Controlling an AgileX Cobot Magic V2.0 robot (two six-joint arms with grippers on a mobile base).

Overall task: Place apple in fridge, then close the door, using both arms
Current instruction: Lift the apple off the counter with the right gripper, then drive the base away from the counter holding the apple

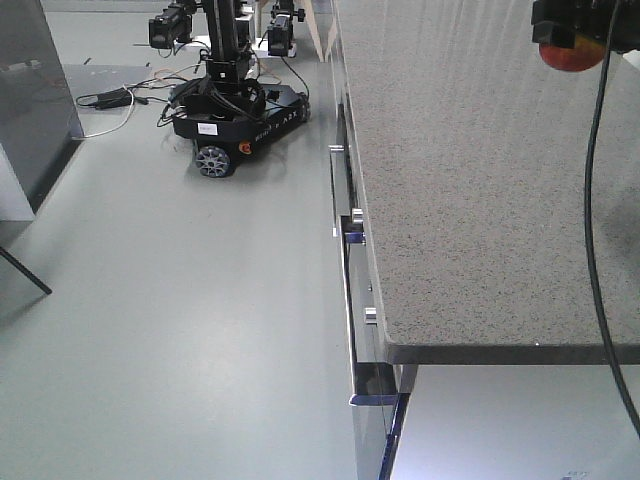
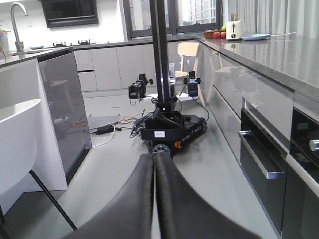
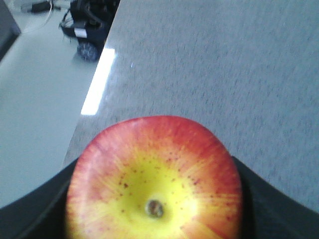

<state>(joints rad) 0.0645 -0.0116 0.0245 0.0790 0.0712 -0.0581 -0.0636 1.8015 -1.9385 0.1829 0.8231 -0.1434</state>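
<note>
My right claw (image 1: 585,35), at the upper right corner of the front view, is clenched on the apple (image 1: 572,55) and holds it over a grey speckled countertop (image 1: 480,180) that fills the right half of that frame. In the right wrist view the apple (image 3: 154,179) takes up the lower centre of the frame. It is red at the rim and yellow around the small brown pit that faces the lens. My dark fingers (image 3: 30,209) press in on it from the lower left and lower right corners. A black cable (image 1: 592,220) hangs down the right side of the front view, across the countertop.

My left claw (image 2: 154,199) sits at the bottom centre of its own wrist view, pressed closed with nothing between the two black pads. It points along a pale grey floor (image 2: 114,164). Beyond it, in the middle of the frame, a second wheeled robot (image 2: 167,132) is parked among loose cables. A white chair (image 2: 20,129) stands at the left edge, and dark cabinet fronts with chrome handles (image 2: 256,157) run along the right.
</note>
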